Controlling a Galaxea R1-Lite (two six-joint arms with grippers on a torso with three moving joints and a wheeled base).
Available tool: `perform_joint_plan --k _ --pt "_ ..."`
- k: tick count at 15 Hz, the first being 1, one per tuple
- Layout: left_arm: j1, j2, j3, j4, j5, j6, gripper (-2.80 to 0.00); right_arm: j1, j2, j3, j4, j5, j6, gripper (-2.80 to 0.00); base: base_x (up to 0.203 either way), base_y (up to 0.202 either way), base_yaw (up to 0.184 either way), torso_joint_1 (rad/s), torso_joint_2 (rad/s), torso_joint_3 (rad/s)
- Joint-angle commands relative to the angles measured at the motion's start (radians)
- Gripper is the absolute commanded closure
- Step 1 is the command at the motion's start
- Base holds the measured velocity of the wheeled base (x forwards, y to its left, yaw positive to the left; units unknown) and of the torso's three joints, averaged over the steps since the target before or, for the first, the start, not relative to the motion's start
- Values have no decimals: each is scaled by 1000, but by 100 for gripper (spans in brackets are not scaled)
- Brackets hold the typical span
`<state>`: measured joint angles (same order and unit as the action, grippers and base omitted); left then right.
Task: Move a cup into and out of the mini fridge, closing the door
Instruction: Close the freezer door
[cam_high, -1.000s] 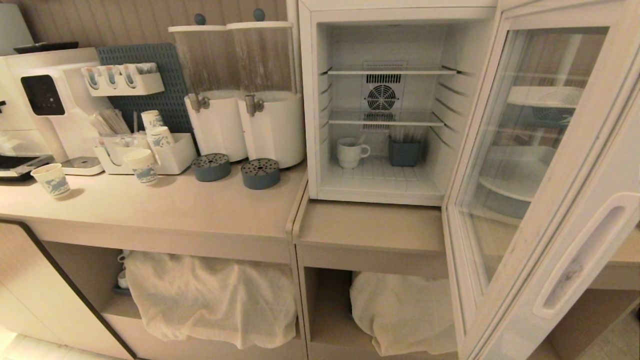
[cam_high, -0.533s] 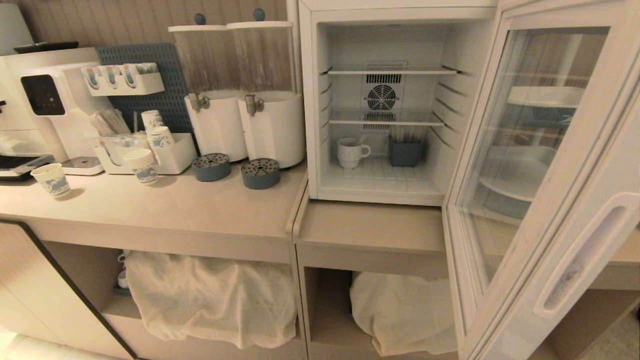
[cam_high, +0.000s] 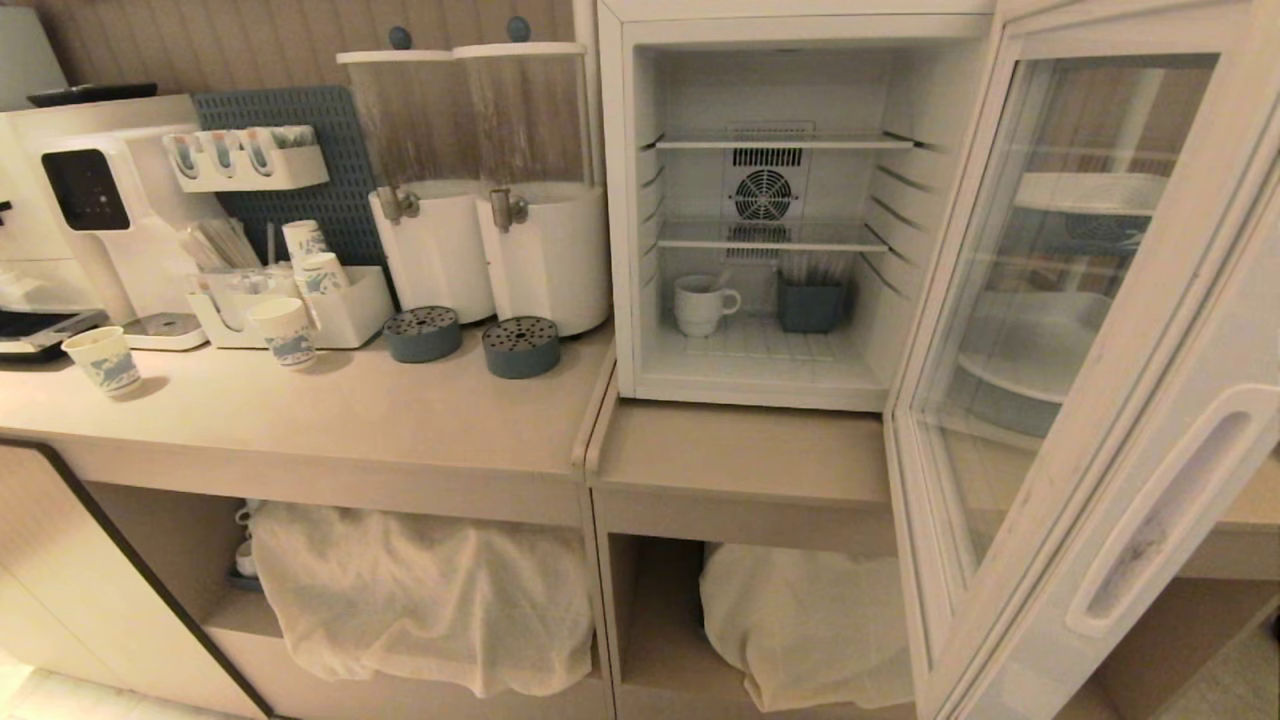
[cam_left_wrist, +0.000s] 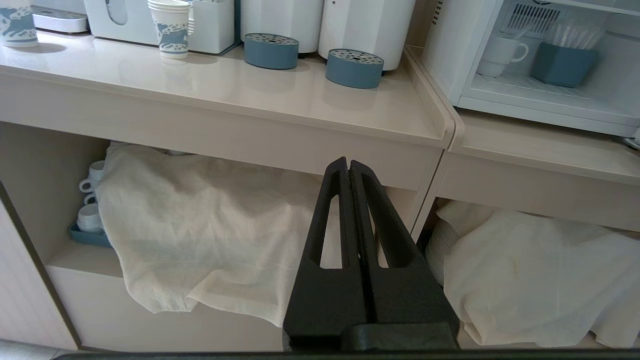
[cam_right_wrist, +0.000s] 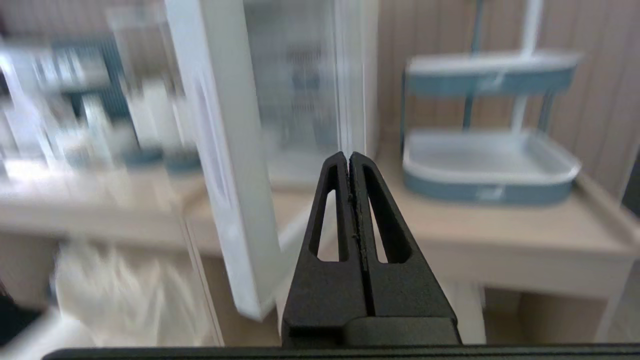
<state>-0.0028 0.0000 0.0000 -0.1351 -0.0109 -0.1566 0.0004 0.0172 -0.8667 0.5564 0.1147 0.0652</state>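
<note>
White ceramic, the cup (cam_high: 698, 304) sits on the floor of the fridge (cam_high: 760, 210) beside a blue holder (cam_high: 808, 303) in the head view, the door (cam_high: 1090, 330) swung wide; neither arm shows. In the left wrist view, the left gripper (cam_left_wrist: 349, 167) hangs low before the counter (cam_left_wrist: 225, 95), fingers pressed together, empty. In the right wrist view, the right gripper (cam_right_wrist: 348, 160), likewise together and empty, points near the door's edge. Judged so: cup in, door not closed, removal pending.
</note>
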Motion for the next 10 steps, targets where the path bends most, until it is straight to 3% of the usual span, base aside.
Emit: perform_joint_plan --k 1,3,4,8,10 --pt "0 -5 40 -1 0 -1 0 3 124 -193 36 -27 34 0 0 0 0 0 0 0" --pt "0 -5 40 -1 0 -1 0 34 246 -323 98 -45 73 0 0 0 0 0 0 0" --pt "0 -5 40 -1 0 -1 0 98 276 -372 151 -52 96 0 0 0 0 0 0 0" --pt "0 -5 40 -1 0 -1 0 560 378 -518 384 -207 224 0 0 0 0 0 0 0" --pt "0 -5 40 -1 0 -1 0 645 456 -518 398 -260 247 0 0 0 0 0 0 0"
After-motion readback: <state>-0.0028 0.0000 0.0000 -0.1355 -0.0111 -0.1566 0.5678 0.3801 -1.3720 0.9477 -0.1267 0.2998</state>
